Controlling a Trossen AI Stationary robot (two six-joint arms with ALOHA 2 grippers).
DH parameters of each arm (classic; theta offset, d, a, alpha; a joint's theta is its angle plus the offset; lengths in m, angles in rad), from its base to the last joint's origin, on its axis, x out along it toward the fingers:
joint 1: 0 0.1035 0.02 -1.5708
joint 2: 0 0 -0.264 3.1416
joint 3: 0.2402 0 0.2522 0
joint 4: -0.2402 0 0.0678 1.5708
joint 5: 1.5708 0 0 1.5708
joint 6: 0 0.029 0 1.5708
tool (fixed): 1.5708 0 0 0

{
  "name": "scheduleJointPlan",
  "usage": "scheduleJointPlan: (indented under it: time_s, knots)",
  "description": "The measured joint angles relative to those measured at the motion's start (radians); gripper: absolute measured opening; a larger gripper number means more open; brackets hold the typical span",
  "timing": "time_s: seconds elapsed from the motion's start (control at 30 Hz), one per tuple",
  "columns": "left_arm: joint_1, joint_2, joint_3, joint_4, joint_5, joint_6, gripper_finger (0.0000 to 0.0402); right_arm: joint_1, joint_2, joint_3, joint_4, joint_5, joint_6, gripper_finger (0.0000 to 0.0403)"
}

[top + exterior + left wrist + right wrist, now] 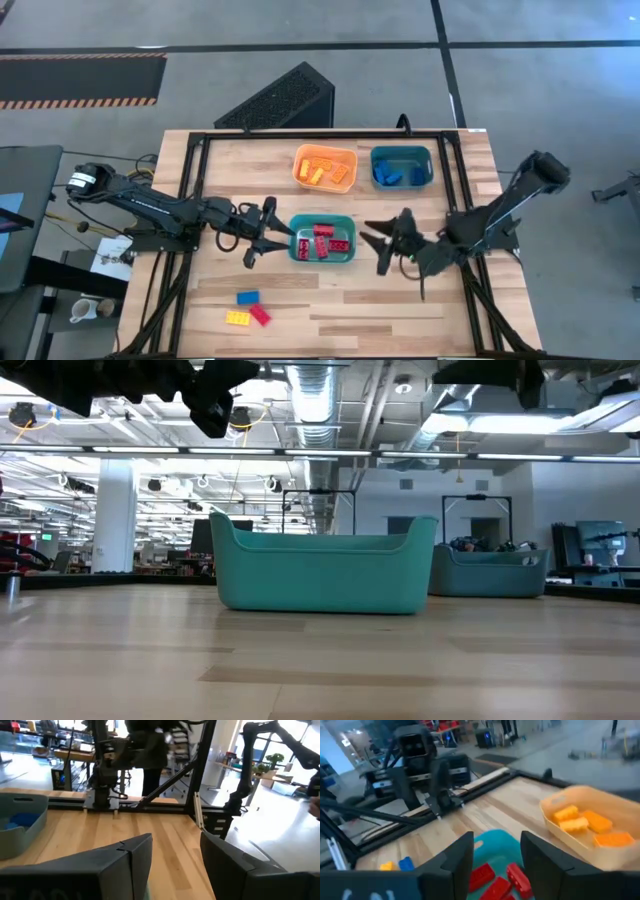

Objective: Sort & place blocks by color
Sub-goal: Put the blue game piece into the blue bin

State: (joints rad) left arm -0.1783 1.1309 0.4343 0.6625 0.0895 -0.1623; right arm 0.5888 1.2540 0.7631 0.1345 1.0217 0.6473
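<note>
Three loose blocks lie flat on the table's near left: a blue one (247, 297), a yellow one (238, 318) and a red one (261, 315). Several red blocks (324, 241) lie in the middle teal bin (296, 250); in the right wrist view they show as red blocks (492, 881). Yellow blocks (322, 170) fill the orange bin (300, 156), and blue blocks (396, 175) sit in the far teal bin (428, 158). My left gripper (272, 235) hovers open just left of the middle bin. My right gripper (385, 243) hovers open just right of it. Both are empty.
The orange bin (555, 822) and far teal bin (25, 837) stand side by side near the table's far edge. A black frame (320, 135) runs around the table. The low view shows the middle bin (325, 575) in front of the far teal bin (490, 572).
</note>
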Motion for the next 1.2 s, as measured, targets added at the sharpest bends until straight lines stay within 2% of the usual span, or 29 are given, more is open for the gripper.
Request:
scheduleJointPlan:
  time_s: [0.1,0.23,0.37,0.47,0.67,0.77,0.93,1.07,1.2]
  knots:
    - [0.0,0.0,0.0,-0.032,-0.037,0.0,0.0153,0.016,0.083,0.0,0.154,-0.004,-0.124,0.0171]
    - [0.0,0.0,0.0,-0.145,-0.096,-0.036,0.0153,0.002,0.138,0.0,0.264,-0.131,-0.162,0.0142]
    - [0.0,0.0,0.0,-0.225,-0.101,-0.101,0.0153,-0.035,0.139,-0.001,0.292,-0.245,-0.209,0.0105]
    - [0.0,0.0,0.009,-0.281,-0.071,-0.137,0.0153,-0.04,0.128,-0.002,0.318,-0.261,-0.247,0.0083]
    - [-0.021,0.0,0.133,-0.645,0.005,-0.161,0.0153,0.005,0.197,-0.003,0.421,-0.265,-0.259,0.0064]
    - [-0.057,0.0,0.176,-0.823,0.001,-0.163,0.0153,0.003,0.223,0.0,0.474,-0.266,-0.308,0.0063]
    - [-0.15,0.0,0.184,-1.016,0.037,-0.223,0.0153,-0.026,0.223,0.0,0.502,-0.289,-0.322,0.0063]
    - [-0.243,0.0,0.184,-1.102,0.037,-0.337,0.0153,-0.029,0.222,0.0,0.503,-0.299,-0.301,0.0063]
    - [-0.347,0.0,0.184,-1.106,-0.003,-0.39,0.0153,-0.03,0.222,0.0,0.504,-0.299,-0.294,0.0063]
